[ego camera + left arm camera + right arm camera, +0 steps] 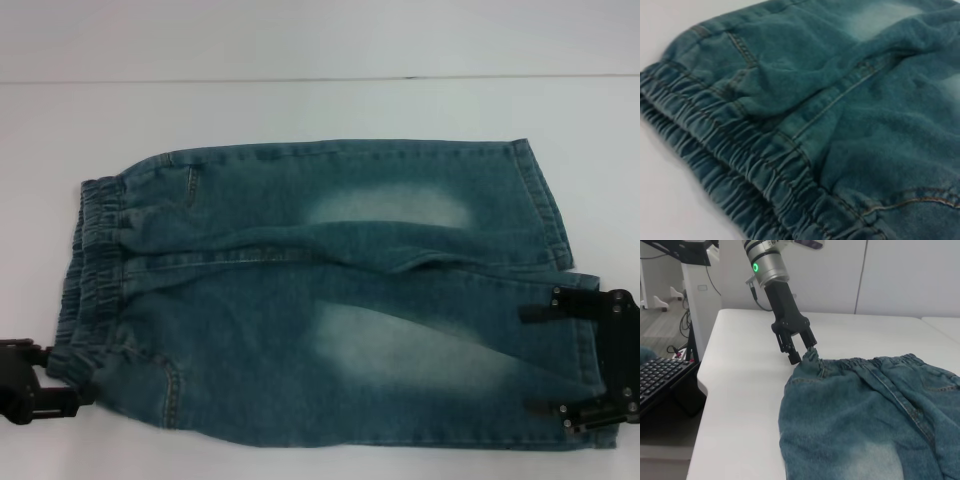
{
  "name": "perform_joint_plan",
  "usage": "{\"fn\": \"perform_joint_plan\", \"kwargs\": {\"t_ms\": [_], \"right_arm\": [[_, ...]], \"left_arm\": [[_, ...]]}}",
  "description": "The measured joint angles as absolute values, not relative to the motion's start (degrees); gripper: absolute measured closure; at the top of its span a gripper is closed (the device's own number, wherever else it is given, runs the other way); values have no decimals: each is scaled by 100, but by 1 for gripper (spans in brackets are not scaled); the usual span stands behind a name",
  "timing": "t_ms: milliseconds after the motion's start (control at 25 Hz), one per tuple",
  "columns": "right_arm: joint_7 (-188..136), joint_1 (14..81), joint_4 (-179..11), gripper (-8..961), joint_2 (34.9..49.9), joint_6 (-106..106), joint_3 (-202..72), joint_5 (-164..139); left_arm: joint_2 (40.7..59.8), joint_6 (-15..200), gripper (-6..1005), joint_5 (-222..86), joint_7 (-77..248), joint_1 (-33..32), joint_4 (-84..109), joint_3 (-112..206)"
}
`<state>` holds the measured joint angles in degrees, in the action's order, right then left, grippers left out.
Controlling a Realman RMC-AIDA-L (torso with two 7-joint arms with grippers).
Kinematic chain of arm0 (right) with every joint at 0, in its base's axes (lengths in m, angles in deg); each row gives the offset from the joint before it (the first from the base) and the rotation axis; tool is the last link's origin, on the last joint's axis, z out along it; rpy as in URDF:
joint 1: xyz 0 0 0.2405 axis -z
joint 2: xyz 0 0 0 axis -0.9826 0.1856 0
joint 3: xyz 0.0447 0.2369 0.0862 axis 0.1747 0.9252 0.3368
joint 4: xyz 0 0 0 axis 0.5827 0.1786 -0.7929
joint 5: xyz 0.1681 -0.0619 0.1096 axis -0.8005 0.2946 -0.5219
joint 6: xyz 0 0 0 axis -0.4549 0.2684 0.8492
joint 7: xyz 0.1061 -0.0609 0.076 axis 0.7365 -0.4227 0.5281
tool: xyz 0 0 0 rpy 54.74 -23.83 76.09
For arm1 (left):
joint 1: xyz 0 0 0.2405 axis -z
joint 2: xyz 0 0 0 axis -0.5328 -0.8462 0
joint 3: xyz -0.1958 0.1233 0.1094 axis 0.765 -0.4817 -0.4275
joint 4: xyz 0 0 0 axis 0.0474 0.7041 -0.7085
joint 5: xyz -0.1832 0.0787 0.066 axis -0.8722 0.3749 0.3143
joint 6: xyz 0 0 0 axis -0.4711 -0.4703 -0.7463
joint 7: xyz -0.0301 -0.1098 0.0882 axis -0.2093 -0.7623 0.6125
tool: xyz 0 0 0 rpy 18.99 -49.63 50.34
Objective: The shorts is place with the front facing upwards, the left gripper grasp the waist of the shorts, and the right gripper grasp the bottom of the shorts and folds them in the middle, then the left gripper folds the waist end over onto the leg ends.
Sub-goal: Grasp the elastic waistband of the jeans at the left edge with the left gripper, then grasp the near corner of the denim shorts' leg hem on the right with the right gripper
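Blue denim shorts [330, 290] lie flat, front up, on the white table [300, 110]; the elastic waist [95, 270] is at the left and the leg ends [550, 210] at the right. My left gripper [62, 385] sits at the near corner of the waist. In the right wrist view, the left gripper [803, 351] is starting to close on that bunched corner. The left wrist view shows the waistband [750, 165] and the cloth beside it close up. My right gripper [540, 360] is open, its fingers [535, 312] spread across the near leg's hem.
A black keyboard [660, 377] lies on a lower stand off the table's near edge. A white wall stands behind the table. The table's near edge runs well clear of the shorts.
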<state>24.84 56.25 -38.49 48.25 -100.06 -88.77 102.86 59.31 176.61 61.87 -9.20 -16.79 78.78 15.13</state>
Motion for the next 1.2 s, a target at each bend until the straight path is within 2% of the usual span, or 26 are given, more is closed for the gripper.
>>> {"fn": "perform_joint_plan", "kwargs": {"t_ms": [280, 680, 920, 1200], "right_arm": [[2481, 5665, -3849, 13, 4842, -9892, -8865, 10275], [2849, 5650, -3678, 13, 4836, -9904, -8874, 10323], [3941, 5578, -2473, 13, 4889, -10230, -8934, 11008], [5262, 5492, -1231, 16, 4829, -10577, -9613, 12003]], "left_arm": [[5954, 17490, 378, 6134, -828, -1610, 7822, 1420], [5948, 17371, 820, 5989, -834, -1631, 7853, 1473], [5958, 17297, 883, 5912, -675, -1651, 7790, 1446], [5959, 17313, 935, 5889, -615, -1647, 7750, 1417]]}}
